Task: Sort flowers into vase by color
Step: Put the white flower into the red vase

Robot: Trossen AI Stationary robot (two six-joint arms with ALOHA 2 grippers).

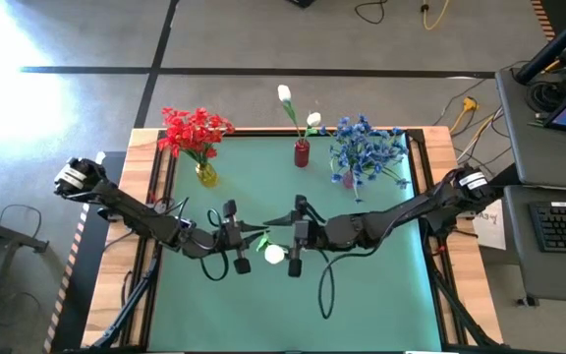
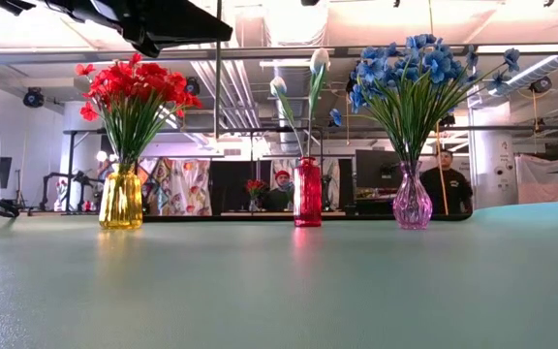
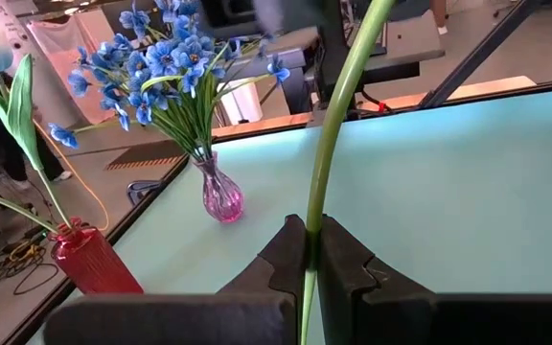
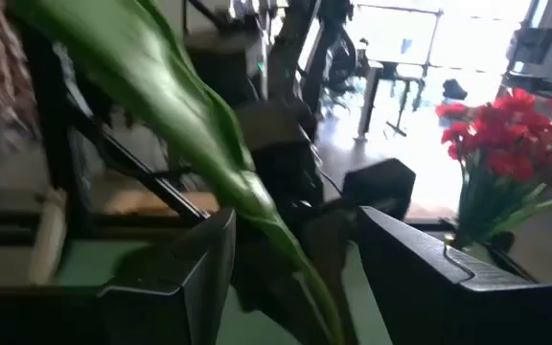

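**One white flower left to place**

Behind the red vase (image 1: 302,153) as the landmark, the sorting is looking nearly finished: red flowers (image 1: 196,130) are standing in the yellow vase (image 1: 205,175) to its left, blue flowers (image 1: 367,149) are filling the pink vase (image 1: 347,179) to its right, and two white buds (image 1: 285,95) are already sitting in the red vase itself.

One last white flower (image 1: 274,255) is hanging over the green mat (image 1: 381,295), well in front of the red vase, between the two arms. The left gripper (image 3: 311,257) is pinching its stem (image 3: 338,115) tightly, jaws closed on it. The right gripper (image 4: 290,251) is waiting just beside the bloom with its fingers spread apart and a leaf (image 4: 161,77) lying across the gap, apparently not clamped.

Judging by this, only carrying that stem back to the red vase is remaining.
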